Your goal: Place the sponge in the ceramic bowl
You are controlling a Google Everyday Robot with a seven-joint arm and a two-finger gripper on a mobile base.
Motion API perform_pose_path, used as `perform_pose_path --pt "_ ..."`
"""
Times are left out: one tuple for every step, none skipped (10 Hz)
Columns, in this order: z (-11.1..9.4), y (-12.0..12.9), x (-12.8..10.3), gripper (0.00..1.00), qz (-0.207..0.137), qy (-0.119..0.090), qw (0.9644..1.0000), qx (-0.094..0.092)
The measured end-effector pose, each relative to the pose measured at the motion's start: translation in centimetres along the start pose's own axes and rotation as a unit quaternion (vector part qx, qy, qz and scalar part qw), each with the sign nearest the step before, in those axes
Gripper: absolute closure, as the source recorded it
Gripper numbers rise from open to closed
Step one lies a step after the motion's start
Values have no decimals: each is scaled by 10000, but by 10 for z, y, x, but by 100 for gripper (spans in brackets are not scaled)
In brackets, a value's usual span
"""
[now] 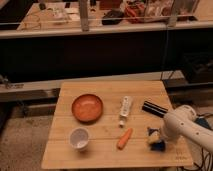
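I'm working the gripper (159, 135) at the sponge (153, 142), can't tell if it's clamped, next needing a carry to the ceramic bowl (87, 108).

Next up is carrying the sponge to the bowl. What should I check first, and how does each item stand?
1. Tool at sponge, right side of table: ok.
2. Sponge lifted off table: cannot tell.
3. Bowl upright, nothing inside: ok.
4. Low straight path to bowl free: not ok; carrot and tube lie between.
5. Sponge in bowl: not ok.
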Motion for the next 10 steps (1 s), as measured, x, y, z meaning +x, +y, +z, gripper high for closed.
perform_pose_path --pt "0 -2 0 20 10 4 10000 -27" --pt "3 -2 3 21 95 17 9999 -40" --pt "4 1 6 26 171 33 9998 -48" --pt "5 4 7 35 269 45 9996 -82" --pt "6 6 9 47 369 45 9992 -150" --pt "6 4 11 55 398 45 9989 -226" --pt "6 3 13 65 410 32 9985 -350" --pt "8 2 14 74 435 9 9981 -440" --pt "11 0 17 86 469 -25 9974 -554" --pt "13 -1 19 94 500 -35 9969 -609"
